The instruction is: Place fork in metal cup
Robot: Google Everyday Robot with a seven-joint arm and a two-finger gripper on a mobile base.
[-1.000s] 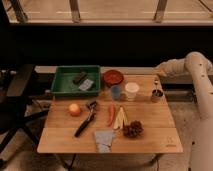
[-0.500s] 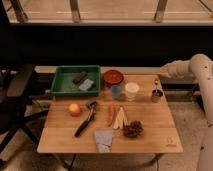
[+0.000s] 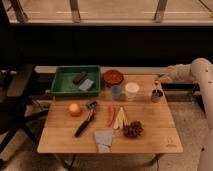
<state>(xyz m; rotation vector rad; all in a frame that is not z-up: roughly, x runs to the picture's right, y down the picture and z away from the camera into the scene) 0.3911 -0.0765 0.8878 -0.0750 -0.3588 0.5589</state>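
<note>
A small dark grey metal cup point(image 3: 157, 96), shiny and cylindrical, stands upright on the wooden bench point(image 3: 150, 136), near its right edge and towards the back. A fork point(image 3: 155, 87), seen only as a thin, short silvery sliver, rises almost upright from the cup's mouth. Its lower end meets the rim, but whether it sits inside the cup cannot be told. Its upper end reaches the pale end effector point(image 3: 161, 80), which hangs just above the cup, coming in from the right. Whether the end effector touches the fork is unclear
</note>
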